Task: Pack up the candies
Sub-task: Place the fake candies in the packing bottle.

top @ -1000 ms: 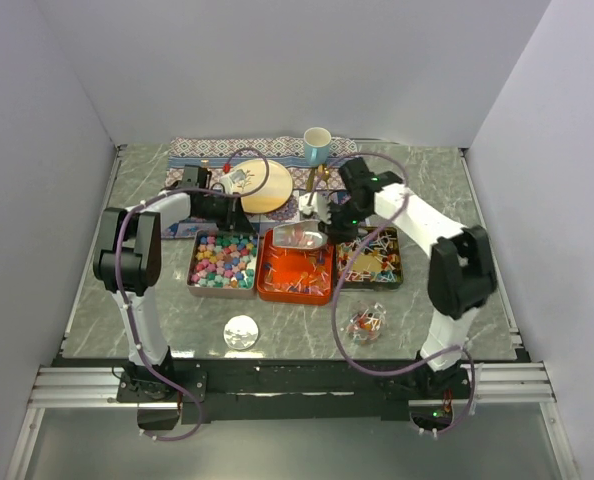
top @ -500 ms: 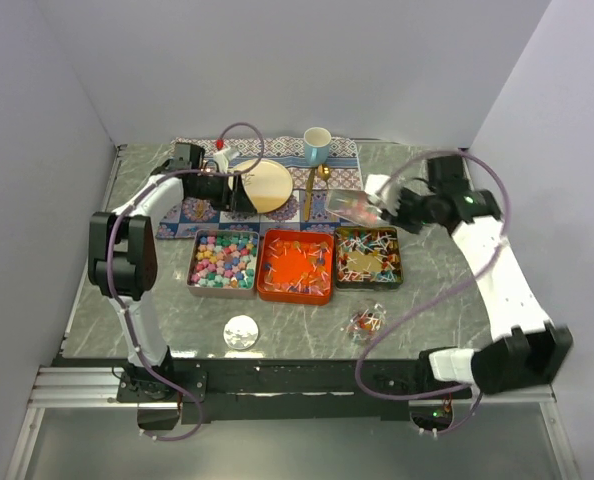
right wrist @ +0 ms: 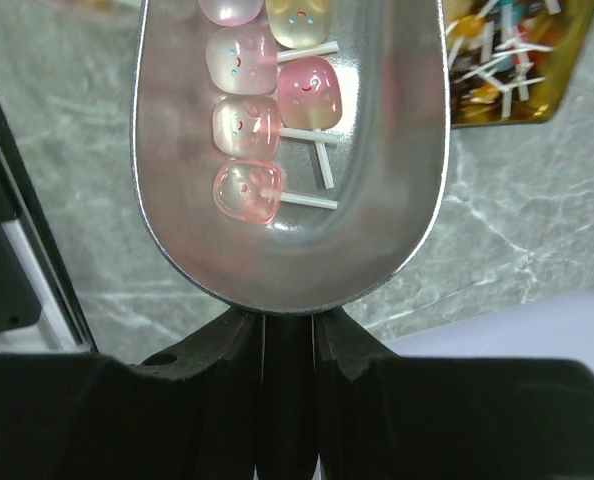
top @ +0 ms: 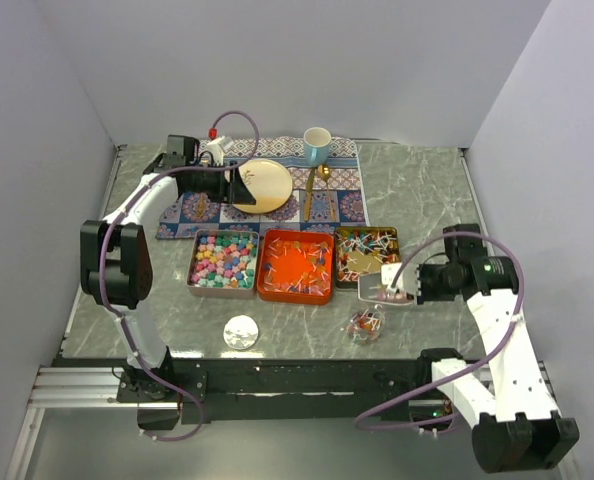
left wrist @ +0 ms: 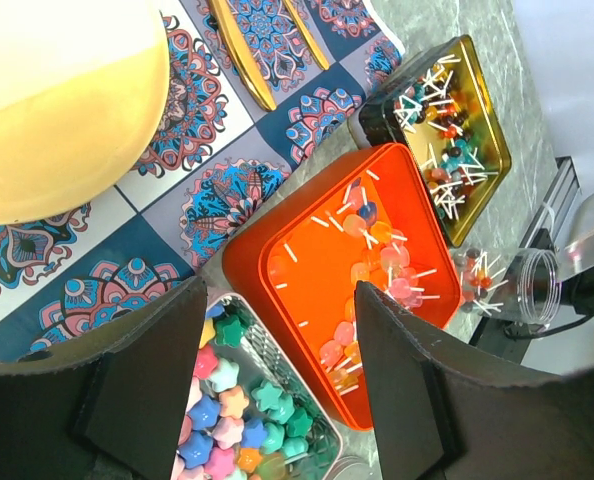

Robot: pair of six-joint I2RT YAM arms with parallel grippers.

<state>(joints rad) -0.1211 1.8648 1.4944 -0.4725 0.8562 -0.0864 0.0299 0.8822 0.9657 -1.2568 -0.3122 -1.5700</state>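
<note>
My right gripper (top: 413,285) is shut on the handle of a metal scoop (right wrist: 377,150). The scoop carries several pink and yellow stick candies (right wrist: 245,125). It hangs low at the front right, beside the gold tin (top: 368,256) and just above a clear jar (top: 365,322) that has candies in it. My left gripper (top: 239,187) is open and empty over the yellow round plate (top: 265,185) at the back. Below its fingers (left wrist: 417,400) I see the silver tin of pastel star candies (left wrist: 237,410) and the orange tin (left wrist: 307,250).
A patterned mat (top: 332,205) lies at the back with a blue cup (top: 317,145) and a gold spoon (top: 310,190) on it. A round silver lid (top: 241,331) lies in front of the tins. Side walls stand left and right.
My right arm has swung the loaded scoop from the back right down to the front, by the jar. The left gripper has opened and drawn back over the plate.
</note>
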